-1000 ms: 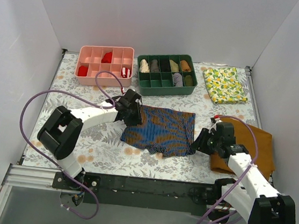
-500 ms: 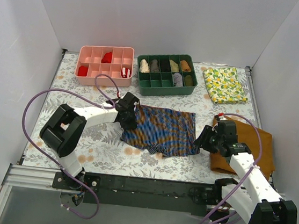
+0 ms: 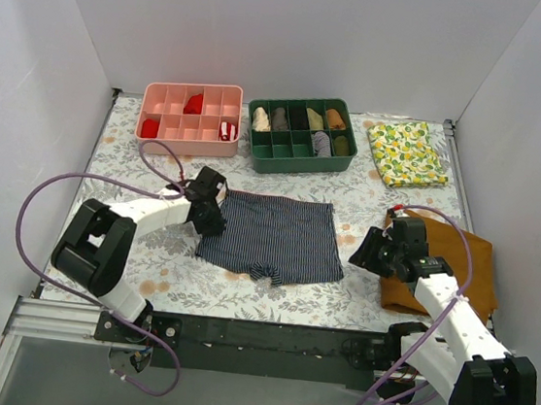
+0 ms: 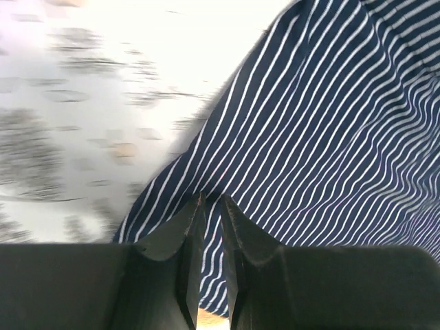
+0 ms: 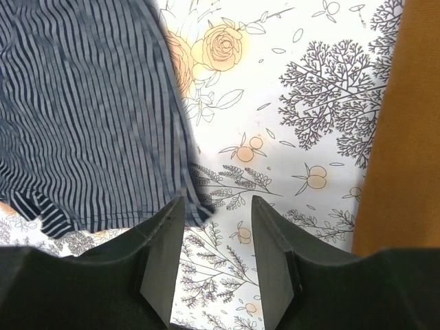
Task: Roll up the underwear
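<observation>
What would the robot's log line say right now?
underwear: spread flat, unrolled | left tool: shut on its left edge | right tool: open, near its right edge

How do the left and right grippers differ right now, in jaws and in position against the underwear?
The left gripper has its jaws almost together, pinching the underwear at its left side; the right gripper has its jaws well apart, holding nothing. The left gripper sits on the cloth; the right gripper hangs at its right corner, next to the mustard-brown cloth. Both sit low over the table.
</observation>
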